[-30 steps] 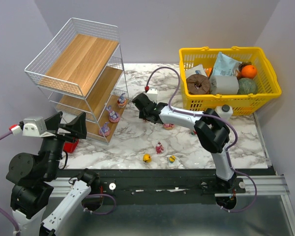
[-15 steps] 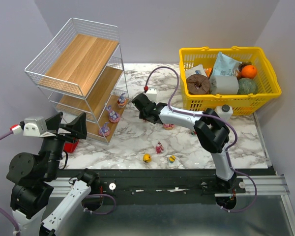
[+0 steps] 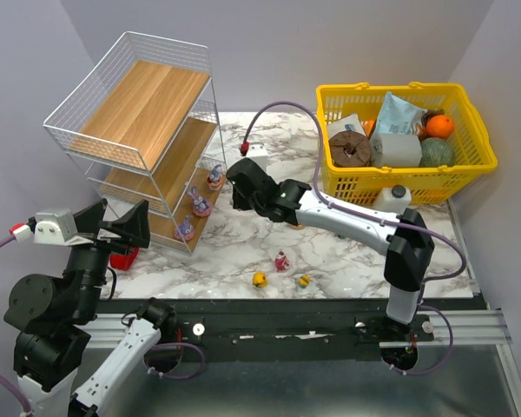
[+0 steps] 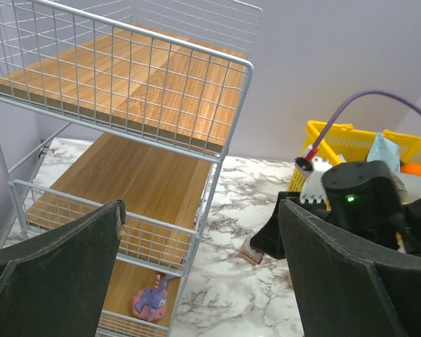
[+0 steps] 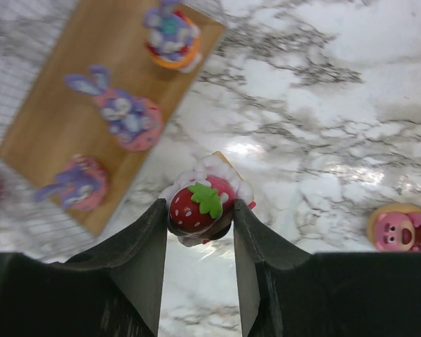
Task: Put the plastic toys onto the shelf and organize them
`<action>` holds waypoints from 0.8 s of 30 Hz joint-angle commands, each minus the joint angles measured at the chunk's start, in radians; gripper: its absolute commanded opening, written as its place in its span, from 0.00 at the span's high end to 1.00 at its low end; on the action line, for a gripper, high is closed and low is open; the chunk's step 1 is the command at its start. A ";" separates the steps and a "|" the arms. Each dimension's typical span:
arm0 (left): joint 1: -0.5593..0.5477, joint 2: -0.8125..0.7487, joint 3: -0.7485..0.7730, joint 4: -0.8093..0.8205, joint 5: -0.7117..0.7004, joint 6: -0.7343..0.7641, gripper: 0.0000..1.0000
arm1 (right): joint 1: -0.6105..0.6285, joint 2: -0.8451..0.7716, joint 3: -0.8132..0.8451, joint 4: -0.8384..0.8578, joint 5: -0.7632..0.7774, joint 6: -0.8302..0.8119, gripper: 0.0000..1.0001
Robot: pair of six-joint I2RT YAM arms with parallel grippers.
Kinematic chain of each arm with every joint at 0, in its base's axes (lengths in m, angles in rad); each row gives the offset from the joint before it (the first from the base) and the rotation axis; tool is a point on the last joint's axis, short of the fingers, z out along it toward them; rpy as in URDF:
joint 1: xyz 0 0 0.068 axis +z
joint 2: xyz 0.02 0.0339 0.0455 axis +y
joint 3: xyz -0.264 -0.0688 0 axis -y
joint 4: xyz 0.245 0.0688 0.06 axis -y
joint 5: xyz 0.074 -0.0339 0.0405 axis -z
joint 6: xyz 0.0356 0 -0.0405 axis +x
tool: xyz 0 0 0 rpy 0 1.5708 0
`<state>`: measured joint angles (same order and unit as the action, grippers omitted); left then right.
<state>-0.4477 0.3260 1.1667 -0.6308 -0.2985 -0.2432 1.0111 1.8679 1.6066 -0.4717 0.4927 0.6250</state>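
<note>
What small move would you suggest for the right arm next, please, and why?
Probably shift it sideways over the shelf's bottom board: the right end effector grips a strawberry-topped toy, hanging over the marble table just beside that board, where three bunny toys stand with bare wood beside them.

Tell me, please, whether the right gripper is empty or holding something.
Holding. The right gripper is closed on a strawberry-topped toy, which it squeezes from both sides.
</note>
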 commanded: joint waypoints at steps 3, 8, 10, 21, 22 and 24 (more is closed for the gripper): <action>-0.006 0.027 0.034 -0.018 0.016 0.008 0.01 | 0.064 -0.073 0.136 -0.051 -0.059 -0.047 0.99; -0.006 0.027 0.041 -0.023 0.010 0.015 0.01 | 0.124 -0.046 0.281 -0.064 -0.072 -0.080 0.99; -0.006 0.028 0.040 -0.024 0.009 0.015 0.01 | 0.141 -0.023 0.321 -0.053 -0.074 -0.097 0.99; -0.006 0.036 0.045 -0.035 -0.033 0.005 0.01 | 0.182 0.148 0.567 -0.068 -0.042 -0.048 0.99; -0.006 0.038 0.045 -0.032 -0.048 0.005 0.01 | 0.190 0.155 0.588 -0.073 -0.033 -0.032 0.99; -0.006 0.031 0.041 -0.027 -0.062 0.002 0.01 | 0.199 0.175 0.604 -0.074 -0.019 -0.021 0.99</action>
<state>-0.4477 0.3515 1.1923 -0.6403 -0.3084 -0.2428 1.1851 2.0064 2.1483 -0.5240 0.4297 0.5652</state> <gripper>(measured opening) 0.989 0.454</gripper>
